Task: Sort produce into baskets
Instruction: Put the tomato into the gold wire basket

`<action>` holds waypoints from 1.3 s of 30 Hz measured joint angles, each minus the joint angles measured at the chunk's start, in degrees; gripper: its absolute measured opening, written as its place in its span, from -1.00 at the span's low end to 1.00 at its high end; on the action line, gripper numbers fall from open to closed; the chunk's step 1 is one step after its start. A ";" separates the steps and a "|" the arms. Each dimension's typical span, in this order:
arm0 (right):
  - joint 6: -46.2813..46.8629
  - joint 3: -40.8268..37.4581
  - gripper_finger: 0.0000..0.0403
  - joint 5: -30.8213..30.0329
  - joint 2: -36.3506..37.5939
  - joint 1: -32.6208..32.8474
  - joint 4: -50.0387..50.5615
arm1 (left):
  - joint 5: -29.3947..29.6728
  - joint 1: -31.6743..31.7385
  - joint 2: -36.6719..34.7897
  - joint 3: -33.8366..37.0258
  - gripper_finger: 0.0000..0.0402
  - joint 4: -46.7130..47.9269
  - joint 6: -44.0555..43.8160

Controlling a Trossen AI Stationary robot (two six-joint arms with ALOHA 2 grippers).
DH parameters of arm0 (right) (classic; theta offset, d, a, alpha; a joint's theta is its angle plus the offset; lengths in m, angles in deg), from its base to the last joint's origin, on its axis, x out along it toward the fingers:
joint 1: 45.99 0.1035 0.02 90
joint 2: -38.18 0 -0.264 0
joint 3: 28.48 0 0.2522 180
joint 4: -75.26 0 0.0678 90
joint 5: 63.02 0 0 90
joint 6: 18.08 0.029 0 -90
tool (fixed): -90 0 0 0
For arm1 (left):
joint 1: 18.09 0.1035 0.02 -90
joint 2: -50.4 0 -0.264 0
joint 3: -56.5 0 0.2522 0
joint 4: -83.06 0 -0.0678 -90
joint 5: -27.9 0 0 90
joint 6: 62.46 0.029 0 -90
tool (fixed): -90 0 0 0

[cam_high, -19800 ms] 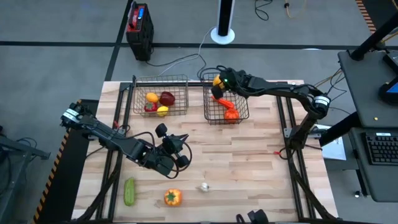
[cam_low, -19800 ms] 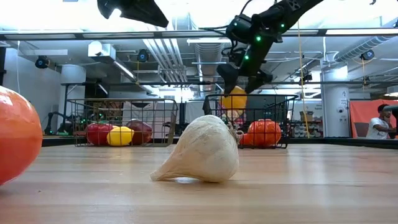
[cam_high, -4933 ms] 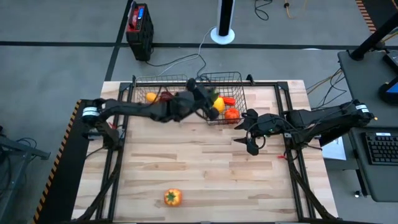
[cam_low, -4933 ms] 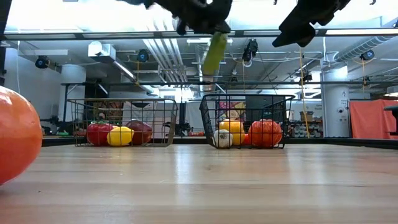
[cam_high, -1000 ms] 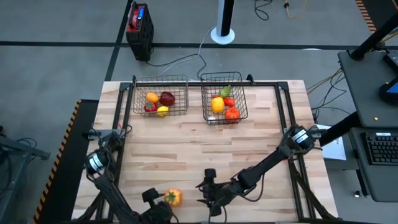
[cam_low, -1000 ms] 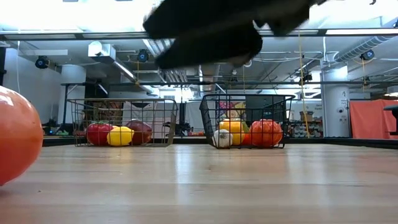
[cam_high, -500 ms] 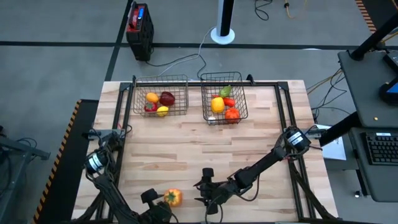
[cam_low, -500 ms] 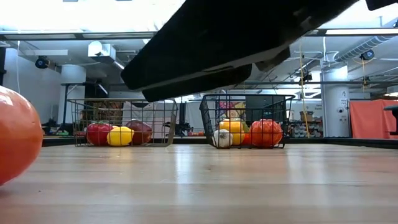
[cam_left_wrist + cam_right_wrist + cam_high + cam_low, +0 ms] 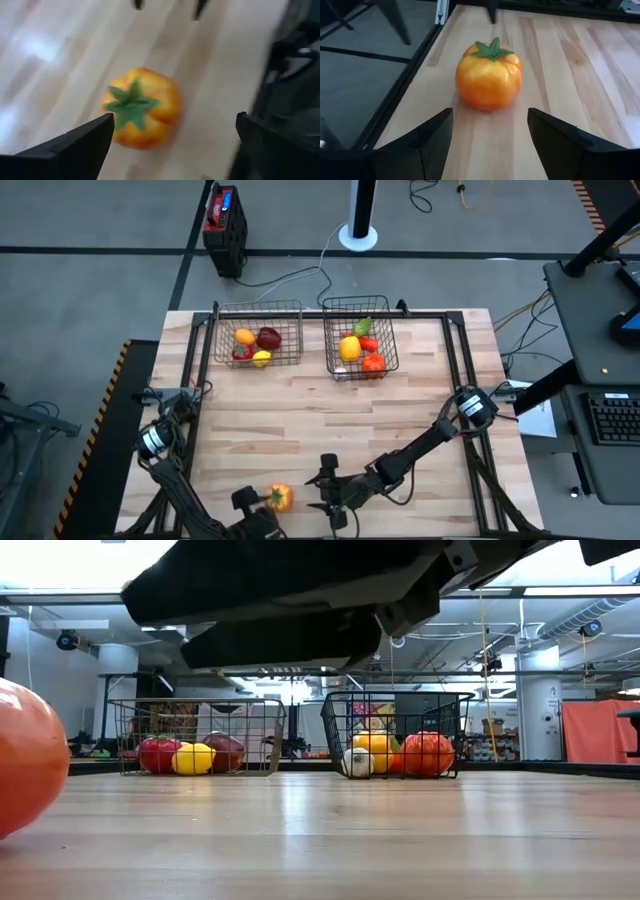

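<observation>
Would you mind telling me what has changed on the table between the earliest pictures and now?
The cucumber and the garlic have gone from the near table into the right basket. Both arms have come to the near edge: the open left gripper and the open right gripper now flank the orange pepper, neither holding it. The pepper, both baskets and the left basket fruit stayed put.
</observation>
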 joint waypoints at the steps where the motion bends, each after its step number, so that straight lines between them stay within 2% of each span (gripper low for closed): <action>1: -0.04 0.00 0.24 -0.02 -0.04 0.00 0.03 | -0.07 -0.01 0.00 0.00 0.99 -1.25 0.05; 5: -0.51 -0.02 0.24 0.00 -0.08 -0.45 0.02 | 0.26 0.47 0.08 0.67 0.99 -1.13 -0.66; 9: -0.70 -0.02 0.24 0.03 -0.08 -0.76 0.11 | 5.06 0.48 0.26 1.95 0.99 2.09 0.05; 13: -0.72 -0.02 0.24 0.18 -0.08 -0.79 0.11 | 5.71 0.51 0.26 4.21 0.99 2.61 0.07; 33: -1.49 -0.07 0.24 0.44 -0.08 -1.25 0.14 | 5.72 2.53 0.22 16.08 0.99 -13.19 -0.61; 39: -1.51 -0.07 0.24 0.44 -0.08 -1.25 0.34 | 6.17 2.51 0.24 17.70 0.93 -15.70 -1.02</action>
